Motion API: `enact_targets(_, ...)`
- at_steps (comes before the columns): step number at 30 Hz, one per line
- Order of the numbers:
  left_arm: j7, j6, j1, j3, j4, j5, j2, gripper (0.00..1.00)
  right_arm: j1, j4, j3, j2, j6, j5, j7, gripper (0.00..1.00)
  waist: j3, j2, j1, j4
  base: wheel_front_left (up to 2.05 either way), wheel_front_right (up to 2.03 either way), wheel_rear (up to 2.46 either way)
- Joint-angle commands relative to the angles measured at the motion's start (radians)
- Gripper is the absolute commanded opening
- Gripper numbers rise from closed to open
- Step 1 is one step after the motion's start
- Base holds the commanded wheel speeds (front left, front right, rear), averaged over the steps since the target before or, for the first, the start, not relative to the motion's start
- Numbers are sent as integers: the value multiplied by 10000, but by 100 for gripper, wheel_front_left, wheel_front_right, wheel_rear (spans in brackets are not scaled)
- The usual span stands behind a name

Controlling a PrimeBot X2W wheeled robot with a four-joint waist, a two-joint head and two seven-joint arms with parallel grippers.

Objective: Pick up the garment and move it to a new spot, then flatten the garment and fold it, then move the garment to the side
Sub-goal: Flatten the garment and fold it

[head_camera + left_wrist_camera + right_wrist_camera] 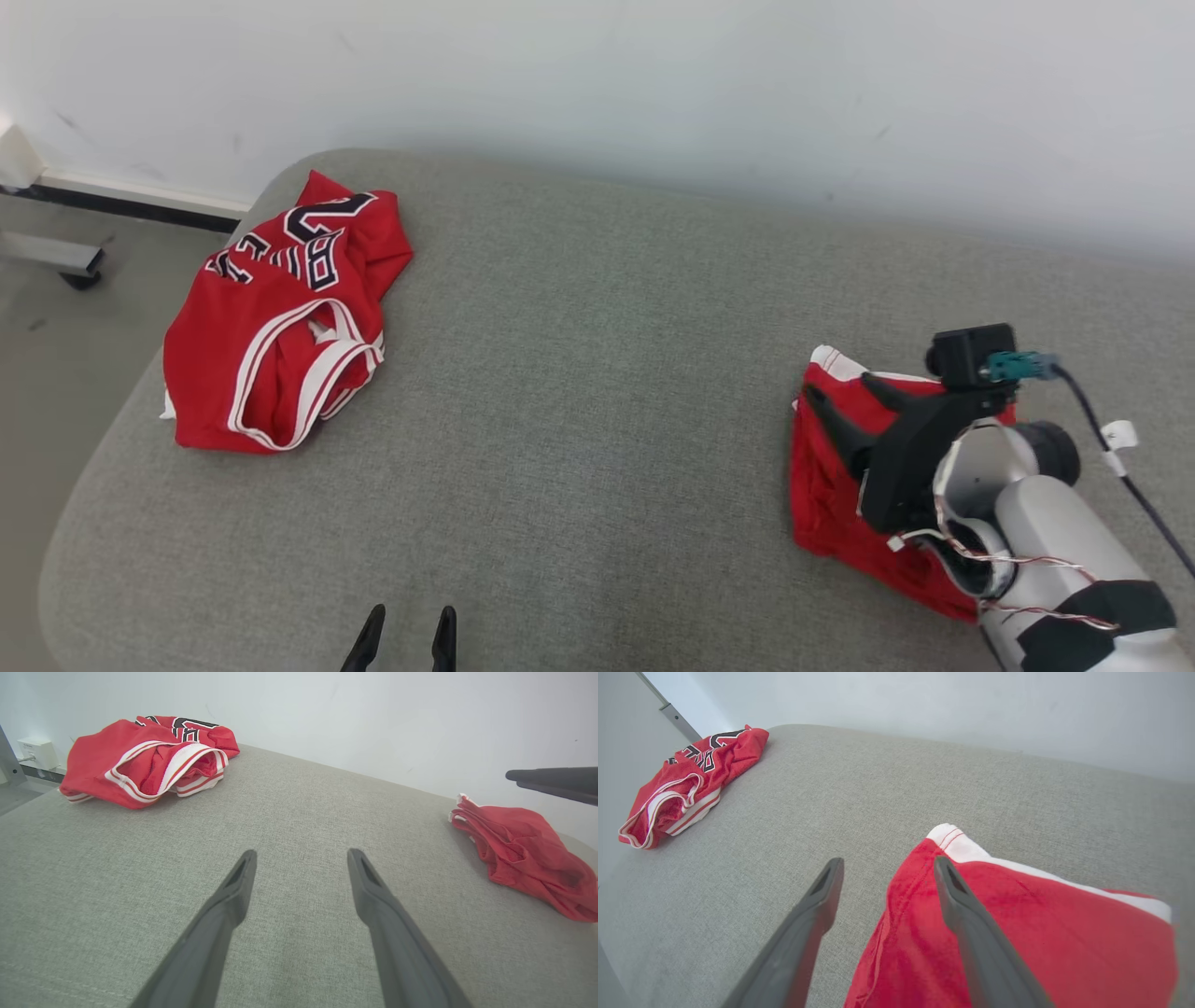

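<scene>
Crumpled jersey (245, 359): digit 2, other lettering unreadable.

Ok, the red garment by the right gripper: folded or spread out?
Folded. The red garment lies as a compact stack with layered edges on the cushion; the right gripper stands open over its edge.

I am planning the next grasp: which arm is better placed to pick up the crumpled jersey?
Probably the left. The left tool is open over bare cushion, nearer the jersey. The right tool stands open over the folded red garment, far across.
</scene>
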Motion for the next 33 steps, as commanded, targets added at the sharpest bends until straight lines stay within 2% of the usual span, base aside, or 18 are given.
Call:
enact_targets(1,-32,10,61,11,-27,4,-14,100,160,-113,-119,-191,-27,65,-146,100,-113,0,0,-146,0,0,0)
enact_targets(7,-32,10,132,12,-35,-42,-13,100,752,-233,-1198,-599,-25,-459,-876,100,-232,0,0,-364,0,0,0)
enact_targets(10,-32,10,103,-30,-41,-74,-13,100,1280,51,-1839,-568,-25,-1246,-1190,100,-212,0,0,-438,0,0,0)
enact_targets(11,-32,10,88,-41,-41,-77,-13,100,1410,126,-1957,-529,-25,-1411,-1244,73,-204,0,0,-451,0,0,0)
enact_targets(12,-32,10,88,-41,-41,-77,-13,100,1410,126,-1957,-529,-25,-1411,-1244,73,-204,0,0,-451,0,0,0)
enact_targets(14,-32,10,57,-61,-36,-48,-15,100,1678,217,-2085,-444,-25,-1717,-1315,0,-190,0,0,-465,0,0,0)
enact_targets(23,-32,10,-31,-154,9,-116,-13,100,2021,209,-1842,122,-27,-2410,-1718,0,-130,0,0,-352,0,0,0)
enact_targets(33,-32,10,-27,-168,80,-137,-14,100,1827,731,-298,696,-27,-2662,-1584,0,-179,0,0,-174,0,0,0)
